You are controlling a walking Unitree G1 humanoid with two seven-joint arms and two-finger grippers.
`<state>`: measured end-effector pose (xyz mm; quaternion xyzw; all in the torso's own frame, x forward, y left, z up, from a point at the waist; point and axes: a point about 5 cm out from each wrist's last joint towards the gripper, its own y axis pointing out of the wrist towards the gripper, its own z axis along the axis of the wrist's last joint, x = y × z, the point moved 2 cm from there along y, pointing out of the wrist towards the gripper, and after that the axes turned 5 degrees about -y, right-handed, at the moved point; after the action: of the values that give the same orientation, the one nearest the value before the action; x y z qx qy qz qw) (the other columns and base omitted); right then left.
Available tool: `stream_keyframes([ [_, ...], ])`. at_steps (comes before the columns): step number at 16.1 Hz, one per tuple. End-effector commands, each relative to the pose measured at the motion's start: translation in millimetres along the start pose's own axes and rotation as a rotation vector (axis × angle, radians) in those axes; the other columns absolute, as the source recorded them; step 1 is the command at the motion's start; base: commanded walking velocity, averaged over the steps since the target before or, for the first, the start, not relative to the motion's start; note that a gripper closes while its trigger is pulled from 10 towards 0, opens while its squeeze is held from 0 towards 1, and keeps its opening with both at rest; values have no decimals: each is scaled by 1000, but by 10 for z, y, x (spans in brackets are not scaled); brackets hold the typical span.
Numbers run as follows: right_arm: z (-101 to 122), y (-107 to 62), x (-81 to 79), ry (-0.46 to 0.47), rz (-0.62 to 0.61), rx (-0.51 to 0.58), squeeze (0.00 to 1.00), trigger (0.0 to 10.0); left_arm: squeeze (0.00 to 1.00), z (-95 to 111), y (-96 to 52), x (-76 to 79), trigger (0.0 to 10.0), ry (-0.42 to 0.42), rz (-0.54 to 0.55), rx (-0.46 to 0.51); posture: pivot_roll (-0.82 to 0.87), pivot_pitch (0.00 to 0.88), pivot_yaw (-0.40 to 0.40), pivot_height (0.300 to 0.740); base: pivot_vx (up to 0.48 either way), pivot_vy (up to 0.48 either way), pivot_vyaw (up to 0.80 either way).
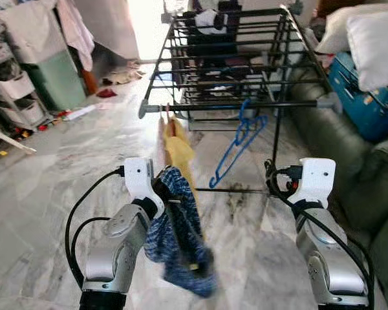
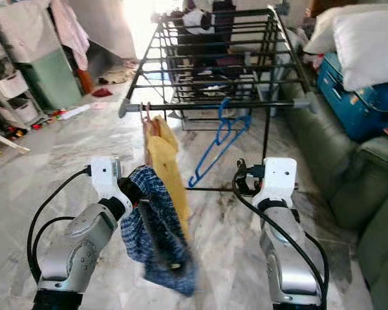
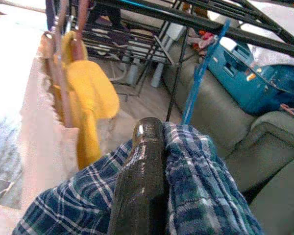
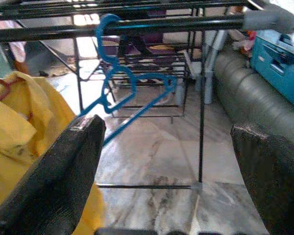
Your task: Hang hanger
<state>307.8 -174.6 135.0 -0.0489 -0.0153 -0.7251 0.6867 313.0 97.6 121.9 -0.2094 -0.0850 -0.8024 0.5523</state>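
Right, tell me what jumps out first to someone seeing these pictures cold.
First the blue plaid garment dangling from the left gripper in the foreground, shut on it. Behind it stands the black drying rack, with a yellow garment hanging at the left of its front rail and an empty blue hanger hooked further right. The right gripper is open, facing that hanger, with a dark sofa along the right side.

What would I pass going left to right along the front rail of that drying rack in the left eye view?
Along the front rail: yellow garment hanging near its left end → blue hanger hooked near the middle → grey end cap at the right end.
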Motion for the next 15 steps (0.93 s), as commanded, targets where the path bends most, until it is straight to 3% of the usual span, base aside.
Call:
stream_keyframes([
  [1,24,14,-21,0,11,9,0,10000,0,27,9,-23,10000,8,12,-1,-161,32,83,740,0,0,0],
  [9,11,14,-26,-3,8,3,0,10000,0,25,12,-33,10000,11,14,-6,-159,29,87,740,0,0,0],
  [12,22,24,-24,-8,6,6,0,10000,0,26,13,-34,10000,9,15,-6,-158,29,85,740,0,353,0],
  [15,31,32,-22,-14,4,12,0,10000,0,33,17,-40,10000,14,16,-3,-157,29,85,740,0,480,573],
])
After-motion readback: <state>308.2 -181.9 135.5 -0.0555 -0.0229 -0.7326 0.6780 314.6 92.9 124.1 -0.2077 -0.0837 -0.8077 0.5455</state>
